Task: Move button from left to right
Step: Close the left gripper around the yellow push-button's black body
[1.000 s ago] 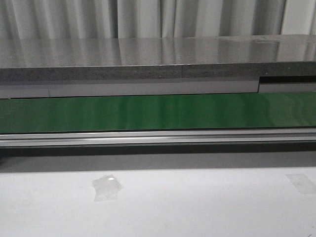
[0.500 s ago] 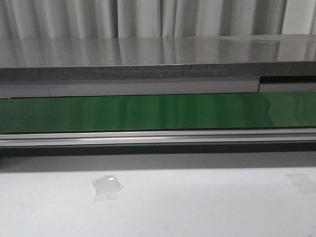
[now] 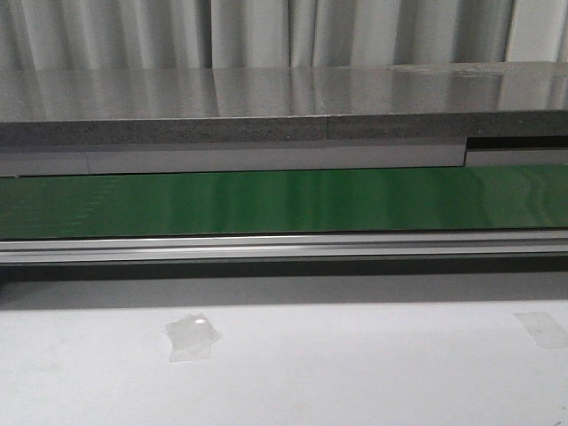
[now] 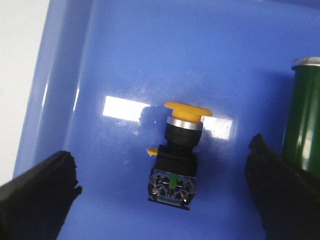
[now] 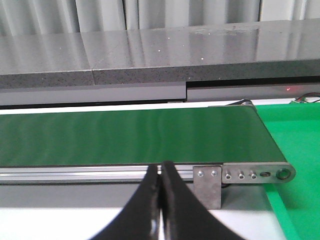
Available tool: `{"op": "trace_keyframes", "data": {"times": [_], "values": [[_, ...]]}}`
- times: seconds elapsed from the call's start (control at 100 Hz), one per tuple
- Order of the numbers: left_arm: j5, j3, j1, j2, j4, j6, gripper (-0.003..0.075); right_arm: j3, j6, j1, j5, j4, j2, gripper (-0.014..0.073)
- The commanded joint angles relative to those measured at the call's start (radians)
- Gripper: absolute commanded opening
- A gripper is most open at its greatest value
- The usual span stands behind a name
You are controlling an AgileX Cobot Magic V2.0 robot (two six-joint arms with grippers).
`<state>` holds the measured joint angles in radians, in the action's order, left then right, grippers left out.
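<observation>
Your left gripper [image 4: 162, 195] is hanging wide open over the blue tray [image 4: 65, 75], the button [image 4: 177, 152] lying on its side between the fingers, probably lined up for a grab. Right gripper [image 5: 161, 200] is sitting closed and empty, facing the green belt [image 5: 130, 137].

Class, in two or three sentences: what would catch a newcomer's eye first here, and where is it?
The button, yellow-capped, lies on its side in a blue tray, between the open left gripper's fingers. A green belt runs across the front view. The right gripper is shut, empty, facing the belt's end.
</observation>
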<state>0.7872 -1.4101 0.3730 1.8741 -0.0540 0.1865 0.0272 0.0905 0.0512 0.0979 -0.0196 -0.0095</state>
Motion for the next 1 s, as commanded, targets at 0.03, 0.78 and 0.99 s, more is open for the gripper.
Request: {"op": "trace_keyframes", "data": {"times": [0.03,0.78,0.99], "values": [[-0.059,-0.033,0.003,-0.029,-0.014,-0.003,0.0658,-0.015,-0.005,0.005,-0.082,-0.005,-0.020,-0.0068],[-0.091,-0.033,0.003,0.118,-0.042,-0.003,0.0658,-0.015,-0.005,0.005,-0.082,-0.005,-0.020,-0.0068],[-0.095,-0.031,0.003,0.134,-0.044,-0.005,0.0645,-0.015,-0.005,0.005,-0.082,-0.005,-0.020,-0.0068]]}}
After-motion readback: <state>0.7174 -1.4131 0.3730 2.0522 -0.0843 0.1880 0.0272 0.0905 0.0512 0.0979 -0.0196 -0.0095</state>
